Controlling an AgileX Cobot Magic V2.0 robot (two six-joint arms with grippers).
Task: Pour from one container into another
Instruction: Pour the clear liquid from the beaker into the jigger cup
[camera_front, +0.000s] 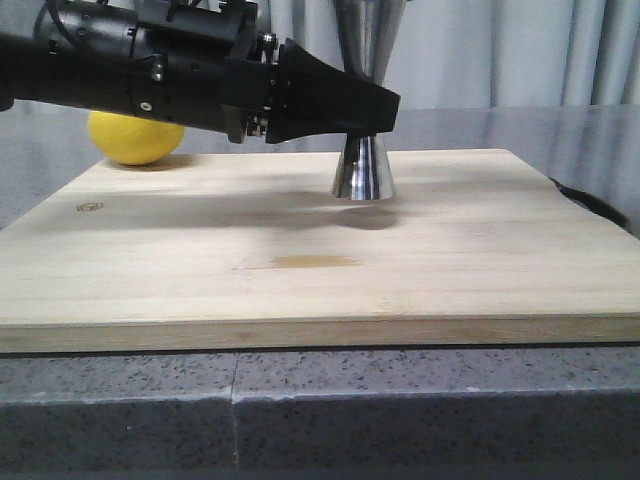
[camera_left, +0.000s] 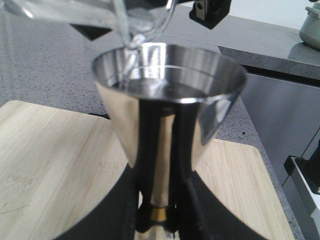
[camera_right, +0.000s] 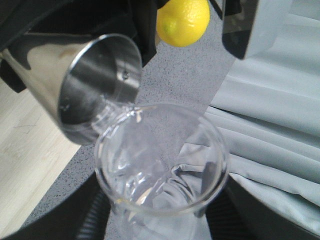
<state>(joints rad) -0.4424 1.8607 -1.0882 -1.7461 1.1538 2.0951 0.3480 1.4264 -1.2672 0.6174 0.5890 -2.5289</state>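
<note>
The steel jigger (camera_front: 362, 165) is held upright just above the wooden board, a lemon (camera_front: 135, 137) behind. My left gripper (camera_front: 385, 110) is clamped on its waist; my right gripper (camera_right: 155, 225) grips the glass beaker (camera_right: 160, 160), tilted, spout over the jigger's rim.

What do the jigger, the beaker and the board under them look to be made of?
Jigger: polished steel by its look, mirror-bright and reflecting the left tool, with a gold-coloured band at the waist. Beaker: clear glass, or maybe clear plastic; curtain folds show through it. Board: pale wood, matte, with grain running along it.
</note>
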